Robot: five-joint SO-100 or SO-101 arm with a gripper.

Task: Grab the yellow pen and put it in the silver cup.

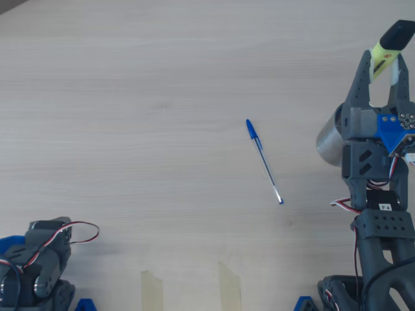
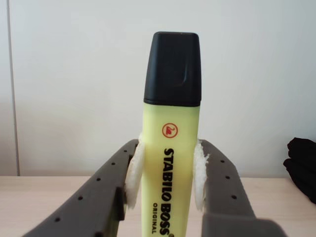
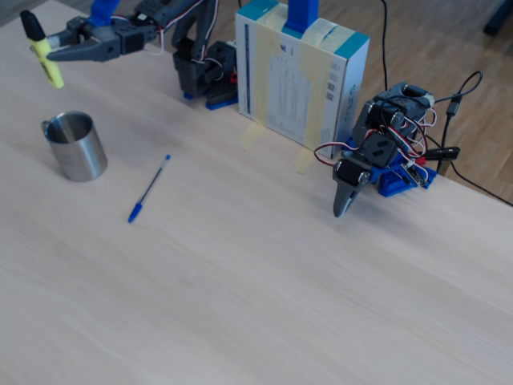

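My gripper (image 1: pixel 382 65) is shut on the yellow pen (image 1: pixel 388 46), a pale-yellow highlighter with a black cap, and holds it in the air. In the wrist view the yellow pen (image 2: pixel 170 148) stands upright, cap up, between the padded fingers (image 2: pixel 132 173) of the gripper (image 2: pixel 168 170). In the fixed view the gripper (image 3: pixel 52 46) holds the yellow pen (image 3: pixel 46 56) above and a little to the left of the silver cup (image 3: pixel 76 148). The silver cup (image 1: pixel 329 139) stands upright on the table, partly hidden under the arm in the overhead view.
A thin blue-capped ballpoint pen (image 1: pixel 264 161) lies on the table left of the cup in the overhead view; it also shows in the fixed view (image 3: pixel 150 188). A second, folded arm (image 3: pixel 383 152) and a taped box (image 3: pixel 300 76) stand at the table's edge.
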